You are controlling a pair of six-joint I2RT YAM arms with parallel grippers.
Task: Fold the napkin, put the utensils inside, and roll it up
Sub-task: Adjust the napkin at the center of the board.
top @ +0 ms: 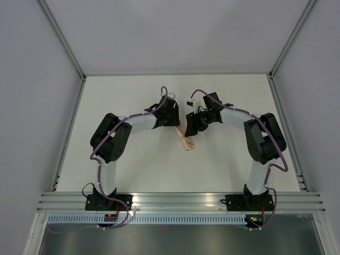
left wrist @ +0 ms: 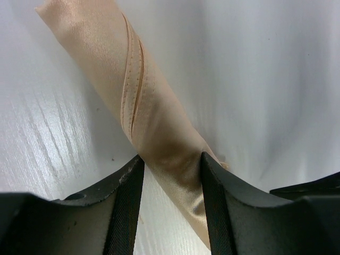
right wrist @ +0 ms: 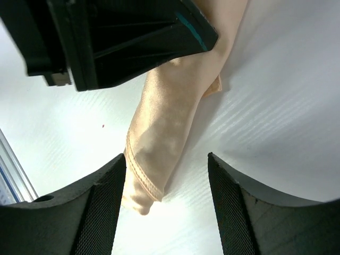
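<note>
The left claw [left wrist: 171, 156] sits closest to its wrist camera. Its ribbed black fingers [left wrist: 125, 212] are clenched on the napkin [left wrist: 149, 95], one on each side, and both inner faces touch the peach-orange cloth. The napkin is rolled into a tight tube. From between these fingers it runs ahead of the claw and off to its left, lying flat on the white table [left wrist: 265, 79]. A double-stitched hem [left wrist: 133, 85] spirals along the roll just past the fingertips. A small loose corner of cloth pokes out beside the tip of the right-hand finger. The far end of the roll reaches the top edge of that view.

The right claw [right wrist: 166, 156] is released. Its two fingers [right wrist: 101, 212] stand wide apart with one end of the roll between them. The hemmed end lies close to the left-hand finger, and bare table shows between the cloth and the other finger. Whether that near finger touches the cloth I cannot tell. Ahead of this claw the roll passes under the dark body of the left claw, which hangs right above it.

From above, the two claws face each other across the middle of the table, close together. The short roll lies below and between them, angled, with one end sticking out toward the arm bases.
</note>
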